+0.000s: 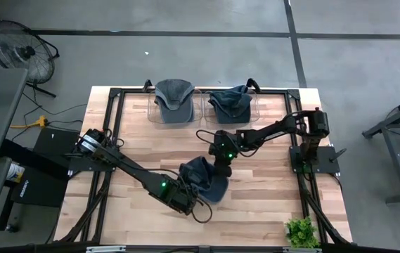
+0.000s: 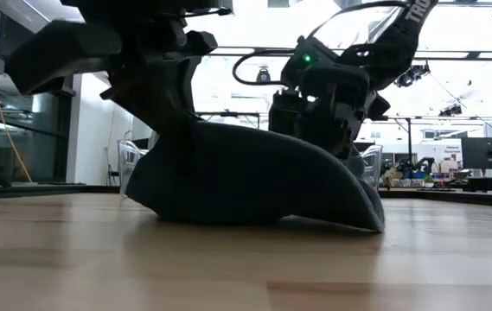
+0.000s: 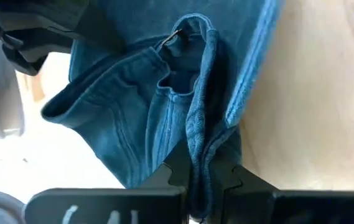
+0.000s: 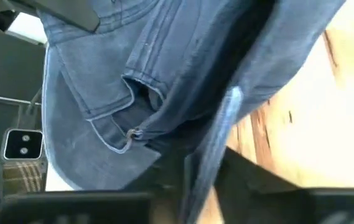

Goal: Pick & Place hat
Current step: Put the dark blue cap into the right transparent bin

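High view: my left gripper [image 1: 185,193] reaches low from the worktop's left edge, fingers clamped on a fold of the blue denim hat [image 1: 207,179]. My right gripper [image 1: 222,160] pinches its other side. The hat sits crumpled mid-worktop, bare wood all around.

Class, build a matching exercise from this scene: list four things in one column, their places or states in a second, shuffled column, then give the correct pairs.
Things:
1. blue hat
2. grey hat
3. small plant
4. left gripper

Places or states:
A. at the table's near right corner
B. shut on a fold of blue fabric
C. on the wood between both grippers
D. at the table's far edge, beside another hat

Pairs: 1-C, 2-D, 3-A, 4-B
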{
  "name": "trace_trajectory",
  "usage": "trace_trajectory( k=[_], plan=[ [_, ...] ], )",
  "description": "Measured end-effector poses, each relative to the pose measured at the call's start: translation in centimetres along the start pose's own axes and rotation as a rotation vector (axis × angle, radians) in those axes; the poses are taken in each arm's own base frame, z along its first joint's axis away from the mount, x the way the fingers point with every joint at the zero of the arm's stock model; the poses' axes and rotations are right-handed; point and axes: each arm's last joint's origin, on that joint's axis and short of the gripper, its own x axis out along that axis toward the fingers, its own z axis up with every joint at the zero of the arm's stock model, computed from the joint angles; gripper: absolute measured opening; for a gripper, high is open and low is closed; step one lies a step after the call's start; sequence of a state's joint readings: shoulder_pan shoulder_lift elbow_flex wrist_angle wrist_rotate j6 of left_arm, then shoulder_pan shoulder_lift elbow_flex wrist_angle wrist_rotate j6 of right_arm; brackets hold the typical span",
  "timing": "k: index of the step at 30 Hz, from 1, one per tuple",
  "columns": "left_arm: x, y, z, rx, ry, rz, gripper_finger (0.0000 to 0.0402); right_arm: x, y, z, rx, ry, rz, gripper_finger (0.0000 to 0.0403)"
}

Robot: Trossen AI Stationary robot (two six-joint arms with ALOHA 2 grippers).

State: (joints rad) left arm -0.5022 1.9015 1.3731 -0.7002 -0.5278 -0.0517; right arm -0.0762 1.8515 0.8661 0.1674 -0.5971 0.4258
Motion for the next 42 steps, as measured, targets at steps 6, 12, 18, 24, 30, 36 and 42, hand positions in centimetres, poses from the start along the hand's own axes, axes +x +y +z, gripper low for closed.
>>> trace_trajectory(
  k=[6, 12, 18, 24, 30, 36, 42],
  plan=[
    [-0.1, -0.2, 0.3, -0.024, -0.027, -0.027, 0.0010, -0.1, -0.1, 0.0, -0.030, 0.010, 0.009, 0.0015],
    [0.0, -0.1, 0.3, -0.047, -0.024, -0.023, 0.0050, -0.1, -0.1, -0.1, -0.029, 0.023, 0.016, 0.0007],
    [-0.8, 0.3, 0.7, -0.121, -0.004, -0.015, 0.0127, -0.1, -0.1, -0.4, -0.037, 0.046, 0.012, 0.0005],
    [-3.2, 1.6, 1.7, -0.202, 0.054, -0.009, 0.0178, -0.1, -0.2, -0.5, -0.031, 0.049, -0.017, 0.0005],
    [-5.3, 2.3, 1.2, -0.318, 0.183, 0.012, 0.0182, -0.1, -0.3, -0.5, -0.050, 0.049, -0.037, 0.0005],
    [-7.0, 0.3, 0.3, -0.511, 0.191, 0.097, 0.0181, -1.5, 0.9, 0.2, -0.118, -0.012, -0.082, 0.0005],
    [-9.2, -2.4, -0.8, -0.749, 0.103, 0.215, 0.0181, -3.5, 2.3, 0.8, -0.189, -0.062, -0.157, 0.0005]
  ],
)
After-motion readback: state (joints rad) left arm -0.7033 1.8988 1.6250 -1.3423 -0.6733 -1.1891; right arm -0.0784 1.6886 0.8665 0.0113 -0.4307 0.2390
